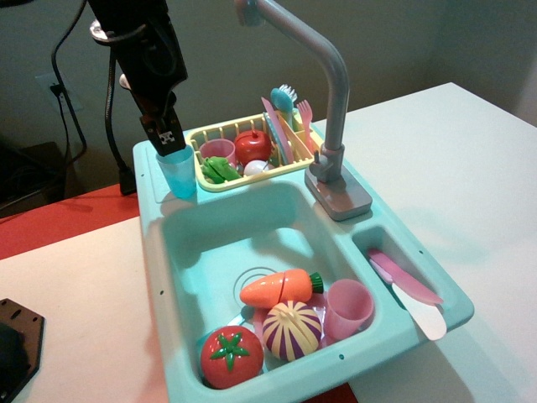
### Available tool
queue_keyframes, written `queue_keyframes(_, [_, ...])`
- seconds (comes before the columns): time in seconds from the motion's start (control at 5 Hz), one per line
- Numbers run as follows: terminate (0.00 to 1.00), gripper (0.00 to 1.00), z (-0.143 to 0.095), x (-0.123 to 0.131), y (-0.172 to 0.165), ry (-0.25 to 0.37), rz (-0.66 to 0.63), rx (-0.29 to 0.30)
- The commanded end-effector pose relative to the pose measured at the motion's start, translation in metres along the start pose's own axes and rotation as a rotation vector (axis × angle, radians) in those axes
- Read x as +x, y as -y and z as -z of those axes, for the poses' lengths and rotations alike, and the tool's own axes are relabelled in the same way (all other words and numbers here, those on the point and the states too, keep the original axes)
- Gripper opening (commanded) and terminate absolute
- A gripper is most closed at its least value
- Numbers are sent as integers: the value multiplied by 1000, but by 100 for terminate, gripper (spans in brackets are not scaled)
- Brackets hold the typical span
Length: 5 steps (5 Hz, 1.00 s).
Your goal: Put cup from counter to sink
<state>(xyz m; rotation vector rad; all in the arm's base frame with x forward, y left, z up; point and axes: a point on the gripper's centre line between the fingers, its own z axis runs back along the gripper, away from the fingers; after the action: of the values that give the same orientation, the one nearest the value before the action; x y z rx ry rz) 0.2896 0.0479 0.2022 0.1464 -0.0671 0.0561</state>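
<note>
The translucent light-blue cup point(179, 175) stands upright at the back left corner of the teal counter point(149, 180), just left of the yellow dish rack. My black gripper point(170, 141) comes down from above, and its fingers close on the cup's rim. Whether the cup's base touches the ledge or hangs just above it I cannot tell. The deep teal sink point(210, 239) lies in front and to the right of the cup. It holds a toy carrot point(281, 287), a tomato point(231, 354), a striped onion point(292, 329) and a pink cup point(348, 306).
The tall grey faucet point(336, 101) arches over the back right of the basin. The yellow dish rack point(252, 175) holds a pink cup, an apple, greens and utensils. A narrow side compartment point(382, 239) holds a pink knife and a white spatula. A black object point(13, 344) sits at the left edge.
</note>
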Motion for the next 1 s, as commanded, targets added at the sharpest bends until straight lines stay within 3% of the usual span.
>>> queue_keyframes(0.0, [0,100,0,0,0,0,0,0])
queue_keyframes(0.2, [0,100,1,2,4,5,-2,-18])
queue_keyframes(0.8, [0,100,20,-6,6,-25,-4,8])
